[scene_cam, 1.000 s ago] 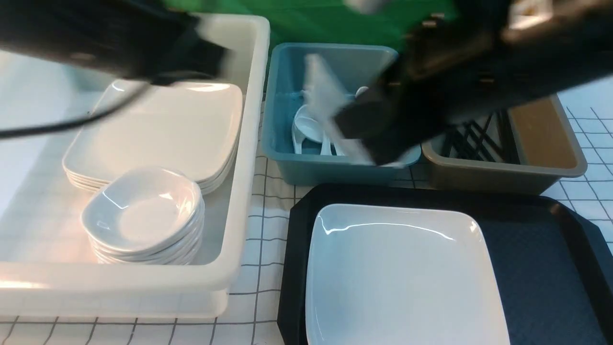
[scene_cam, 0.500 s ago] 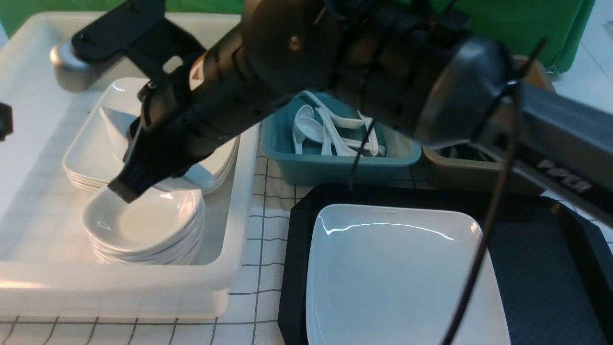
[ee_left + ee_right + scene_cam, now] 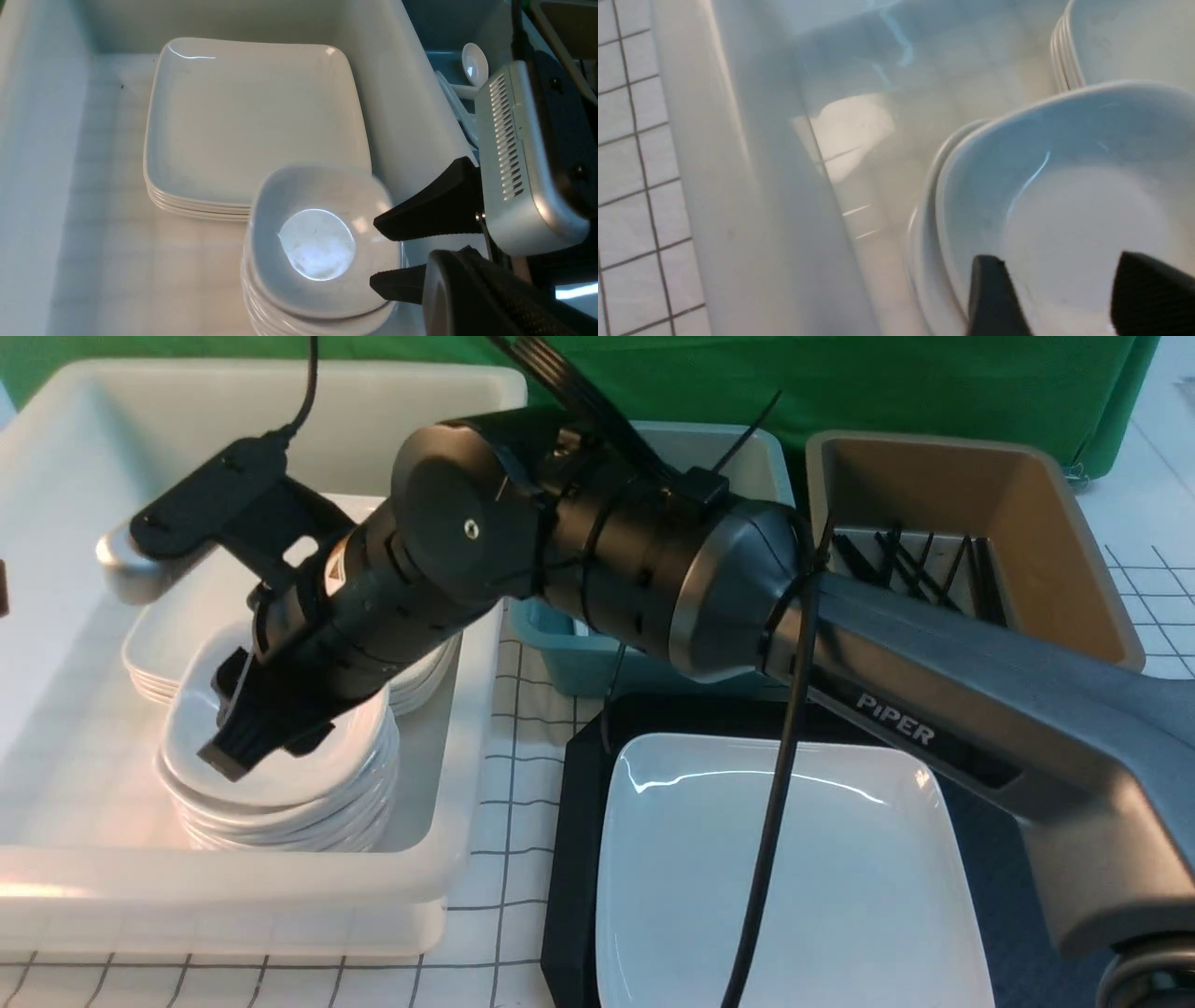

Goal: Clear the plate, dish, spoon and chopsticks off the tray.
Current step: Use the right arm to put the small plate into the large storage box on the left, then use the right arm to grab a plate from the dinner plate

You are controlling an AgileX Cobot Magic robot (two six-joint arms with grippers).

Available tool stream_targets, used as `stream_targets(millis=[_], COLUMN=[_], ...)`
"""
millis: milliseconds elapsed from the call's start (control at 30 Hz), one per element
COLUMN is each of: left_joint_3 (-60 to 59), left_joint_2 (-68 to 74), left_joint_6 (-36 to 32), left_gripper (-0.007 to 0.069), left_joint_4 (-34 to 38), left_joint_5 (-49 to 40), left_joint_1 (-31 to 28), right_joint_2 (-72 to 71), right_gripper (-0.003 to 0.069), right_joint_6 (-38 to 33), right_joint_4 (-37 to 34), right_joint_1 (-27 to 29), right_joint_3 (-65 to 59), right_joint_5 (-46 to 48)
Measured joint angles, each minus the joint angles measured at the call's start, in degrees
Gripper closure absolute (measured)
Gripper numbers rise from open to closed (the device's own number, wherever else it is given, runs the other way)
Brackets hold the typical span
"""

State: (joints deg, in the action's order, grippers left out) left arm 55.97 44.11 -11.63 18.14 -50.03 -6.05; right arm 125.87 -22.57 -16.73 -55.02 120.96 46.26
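In the front view, the black right arm (image 3: 597, 560) crosses the frame, hiding most of the blue plastic tub (image 3: 551, 667) at upper centre, while the glossy white square plate (image 3: 775, 859) lies on the black plastic tray (image 3: 579, 859) at lower right, cut off by the frame's bottom edge. The right gripper (image 3: 387, 254), jaws apart, is at the stack of small rounded white dishes (image 3: 364, 812) at lower left, inside the white plastic tub (image 3: 448, 784); the left gripper is closed, in sight at the left wrist view's lower right.

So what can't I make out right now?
- Left gripper's fingers: out of frame in the front view.
- Spoons in the blue tub: front view, mostly behind the right arm.
- Plate on the tray: front view, near edge cut off by the frame.
- Right gripper's fingertips: right wrist view, blurred.
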Motion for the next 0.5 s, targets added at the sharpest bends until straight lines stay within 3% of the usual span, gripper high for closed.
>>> stream_targets(millis=[133,267,300,333,400,467,500], left_joint_3=[0.0,0.0,0.0,0.0,0.0,0.0,0.0], left_joint_2=[0.0,0.0,0.0,0.1,0.8,2.2,2.4], left_joint_6=[0.0,0.0,-0.1,-1.1,-4.2,-8.3,-8.9], left_gripper=[0.0627,0.0627,0.0627,0.0627,0.0627,0.0627,0.0627], left_joint_4=[0.0,0.3,1.0,2.5,6.1,13.5,13.5], left_joint_5=[0.0,0.0,0.0,0.0,0.6,2.0,2.1], left_joint_1=[0.0,0.0,0.0,0.0,0.0,0.0,0.0], right_joint_2=[-1.2,-5.6,-7.2,-10.0,-14.3,-19.0,-19.4], right_gripper=[0.0185,0.0246,0.0292,0.0415,0.0566,0.0630,0.0634], right_joint_6=[0.2,3.4,4.4,5.9,7.1,7.8,7.9], right_joint_4=[0.2,7.1,10.1,13.5,15.9,16.7,16.7], right_joint_1=[-0.5,-0.4,0.1,1.2,4.0,7.8,8.6], right_joint_3=[0.0,0.0,0.0,0.0,0.0,-0.2,-0.2], right_joint_5=[2.1,8.6,10.4,13.8,18.2,21.2,21.4])
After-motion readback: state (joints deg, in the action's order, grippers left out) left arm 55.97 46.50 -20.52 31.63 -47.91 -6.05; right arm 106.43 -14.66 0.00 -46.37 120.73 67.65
